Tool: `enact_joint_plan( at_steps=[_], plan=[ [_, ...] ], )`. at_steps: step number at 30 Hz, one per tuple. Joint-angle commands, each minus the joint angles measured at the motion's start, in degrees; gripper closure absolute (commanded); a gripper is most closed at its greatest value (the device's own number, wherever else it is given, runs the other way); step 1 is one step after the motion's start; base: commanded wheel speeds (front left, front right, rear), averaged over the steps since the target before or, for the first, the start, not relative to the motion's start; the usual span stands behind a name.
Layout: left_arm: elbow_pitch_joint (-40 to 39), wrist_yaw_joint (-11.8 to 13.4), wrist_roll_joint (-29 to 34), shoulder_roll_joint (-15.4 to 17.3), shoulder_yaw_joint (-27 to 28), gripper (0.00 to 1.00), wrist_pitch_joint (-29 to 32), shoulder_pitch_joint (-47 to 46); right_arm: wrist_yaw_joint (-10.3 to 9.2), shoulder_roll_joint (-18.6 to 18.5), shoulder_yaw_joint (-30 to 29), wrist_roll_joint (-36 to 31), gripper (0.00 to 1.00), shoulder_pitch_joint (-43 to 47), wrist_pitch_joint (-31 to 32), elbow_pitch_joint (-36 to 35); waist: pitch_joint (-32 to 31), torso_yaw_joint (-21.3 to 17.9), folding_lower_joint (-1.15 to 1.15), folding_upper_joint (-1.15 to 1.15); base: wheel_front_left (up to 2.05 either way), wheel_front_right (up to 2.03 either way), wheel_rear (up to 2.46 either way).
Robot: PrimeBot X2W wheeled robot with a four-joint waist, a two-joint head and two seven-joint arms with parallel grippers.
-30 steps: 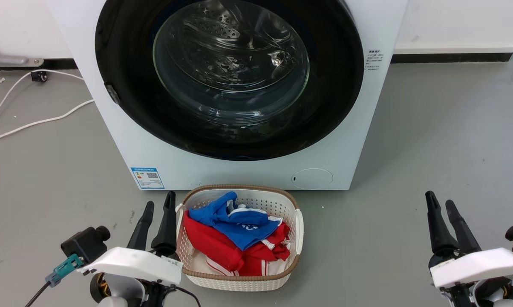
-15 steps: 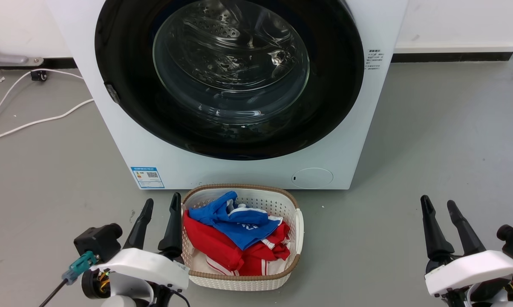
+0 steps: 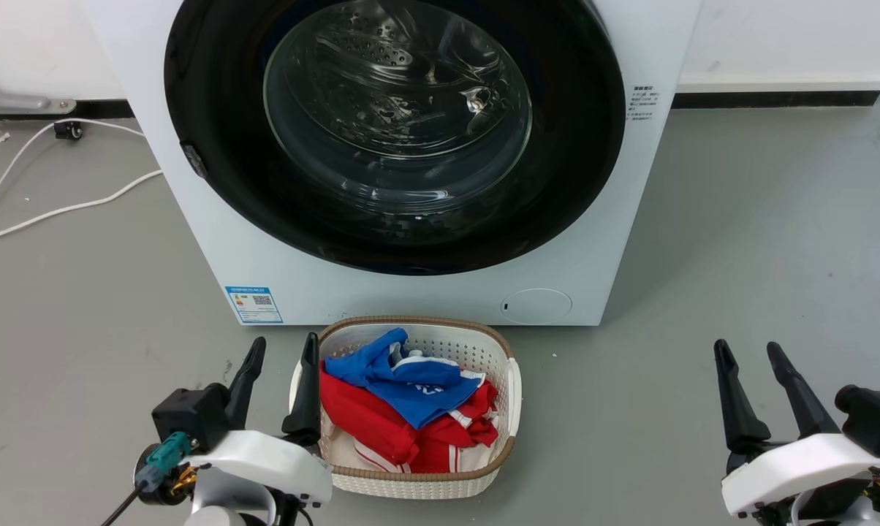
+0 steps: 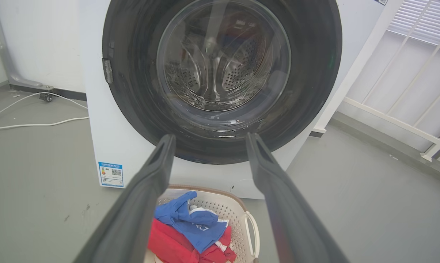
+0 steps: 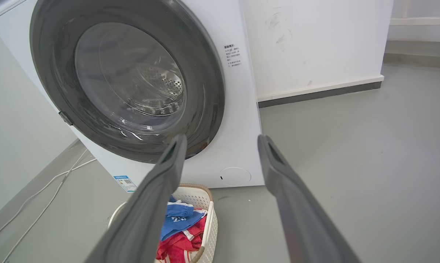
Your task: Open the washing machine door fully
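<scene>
Both pairs of fingers have stayed wide open over the last second. The left gripper has slid toward the frame's centre, and the right gripper has edged inward from the lower right corner. The left fingers now stand clearly apart with nothing between them. In the head view, one of them overlaps the left rim of the white basket, but whether it touches cannot be judged. The right fingers are likewise splayed and empty, well apart from the basket, over bare grey floor.

Behind each pair of fingers sits a white wrist housing at the bottom edge of the frame. The basket lies at lower centre, just in front of the washing machine. It holds a blue garment on top of a red garment.

The washing machine door fills the upper middle of the head view. It is closed flush against the white front, and the perforated drum shows through its glass. Neither gripper touches it. A small grey tab sits at the door's left edge.

Low on the machine front are a blue sticker at the left and a round flap at the right. A white cable trails across the floor at the left of the frame.
</scene>
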Motion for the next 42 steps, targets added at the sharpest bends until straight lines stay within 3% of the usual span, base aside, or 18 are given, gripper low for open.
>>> enact_joint_plan(
  at_steps=[1,19,42],
  plan=[
    [-0.3,0.3,1.9,0.5,-0.4,0.00,-0.7,-1.0,0.10,0.1,0.0,-2.2,0.00,0.2,0.0,-1.0,0.0,0.0,0.00,0.00,0.00,0.00,0.00],
    [0.9,1.3,10.1,0.3,-1.2,0.00,-3.1,-0.8,0.12,0.7,0.2,-13.2,0.00,1.0,-1.0,-3.0,-0.1,-0.3,0.00,0.00,0.00,0.00,0.00],
    [3.9,0.2,16.8,-1.0,-0.9,0.00,-5.5,-0.9,0.14,1.4,-0.6,-19.2,0.00,2.0,-2.3,-3.3,-0.5,0.1,-0.01,0.00,0.00,0.00,0.00]
  ],
)
